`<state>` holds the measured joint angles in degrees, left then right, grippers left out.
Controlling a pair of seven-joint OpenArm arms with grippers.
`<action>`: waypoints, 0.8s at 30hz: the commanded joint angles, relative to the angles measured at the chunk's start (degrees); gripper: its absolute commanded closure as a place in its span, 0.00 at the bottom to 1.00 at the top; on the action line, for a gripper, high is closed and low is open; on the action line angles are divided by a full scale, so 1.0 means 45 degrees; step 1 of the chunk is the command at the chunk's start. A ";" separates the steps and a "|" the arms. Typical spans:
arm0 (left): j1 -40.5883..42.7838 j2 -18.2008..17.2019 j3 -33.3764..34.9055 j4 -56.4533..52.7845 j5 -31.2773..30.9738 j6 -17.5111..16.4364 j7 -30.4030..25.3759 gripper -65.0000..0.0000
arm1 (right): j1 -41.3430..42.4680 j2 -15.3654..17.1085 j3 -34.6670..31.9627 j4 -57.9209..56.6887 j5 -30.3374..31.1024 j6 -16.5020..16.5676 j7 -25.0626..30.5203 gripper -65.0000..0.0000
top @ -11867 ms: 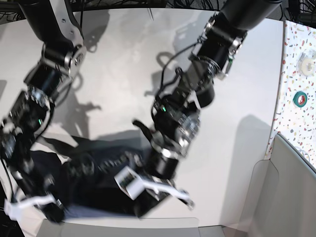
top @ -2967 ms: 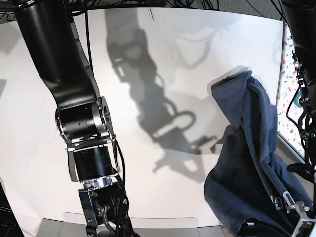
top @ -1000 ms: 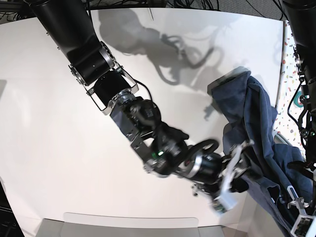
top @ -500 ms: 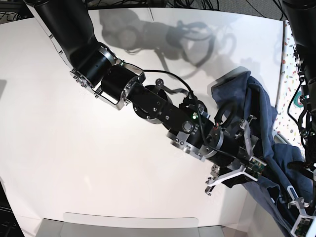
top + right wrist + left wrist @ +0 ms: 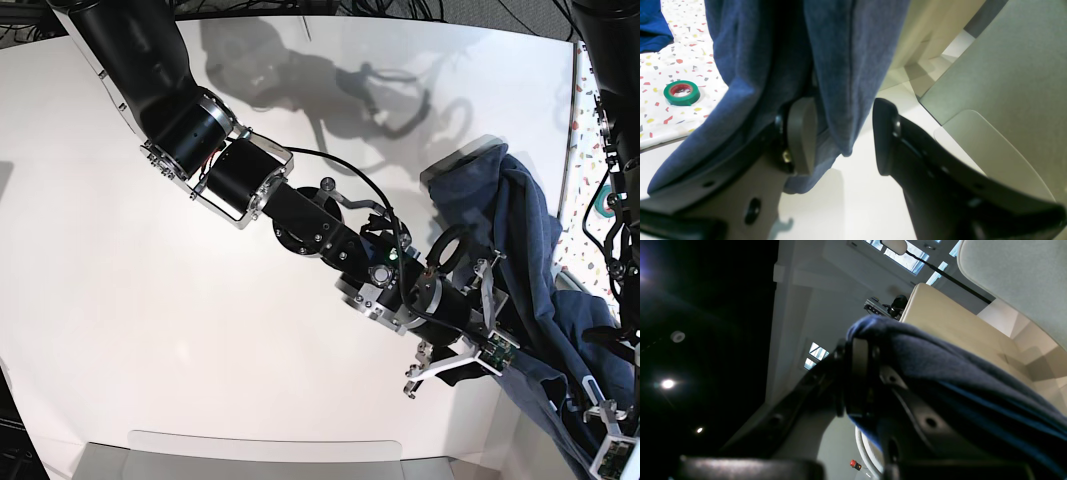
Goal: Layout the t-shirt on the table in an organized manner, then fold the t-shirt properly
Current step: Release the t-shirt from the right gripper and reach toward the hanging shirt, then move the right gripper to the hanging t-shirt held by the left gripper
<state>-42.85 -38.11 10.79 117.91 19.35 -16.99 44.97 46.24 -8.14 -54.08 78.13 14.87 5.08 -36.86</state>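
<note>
The navy t-shirt (image 5: 520,250) hangs bunched in the air at the right of the white table (image 5: 130,300). In the left wrist view my left gripper (image 5: 868,350) points sideways and is shut on the t-shirt (image 5: 957,373), which drapes over its fingers. My right gripper (image 5: 487,318) has reached across to the cloth's lower left edge. It is open (image 5: 841,136), and a hanging fold of the t-shirt (image 5: 846,73) drops between the two fingers. The fold lies against the left finger (image 5: 801,133) and stands apart from the right one.
A speckled terrazzo surface (image 5: 600,100) runs along the table's right edge with a green tape roll (image 5: 607,200), also seen in the right wrist view (image 5: 681,92). Grey padded panels (image 5: 1007,83) stand at the near right. My right arm (image 5: 250,180) spans the table's middle.
My right arm has stretched to the right and its wrist has turned, bringing its open fingers around the t-shirt's lower fold. The left arm has risen and moved to the right, taking the cloth with it.
</note>
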 commanded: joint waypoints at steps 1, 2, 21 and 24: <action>-0.0353 -0.0157 -0.0062 0.0104 0.0222 0.0231 -0.0177 1.00 | 0.0518 -0.0191 0.0151 0.0289 -0.0033 -0.0045 0.0445 0.59; -0.0353 -0.0157 -0.0062 0.0104 0.0222 0.0231 -0.0177 1.00 | 0.0518 -0.0191 0.0170 0.0348 0.0026 -0.0065 0.0445 0.59; -0.0353 -0.0137 -0.0043 0.0025 0.0222 0.0231 -0.0196 1.00 | -0.3154 -0.0191 0.5113 -0.1332 1.5584 -0.0866 0.5857 0.59; -0.0353 -0.0118 0.0113 0.0025 0.0222 0.0231 -0.0177 1.00 | -0.3154 -0.0191 0.4605 -0.1469 1.5584 -0.0846 0.6599 0.59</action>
<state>-42.74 -38.00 11.44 117.58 19.40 -16.93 44.97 30.52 -8.12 -33.36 70.70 84.07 0.38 -7.33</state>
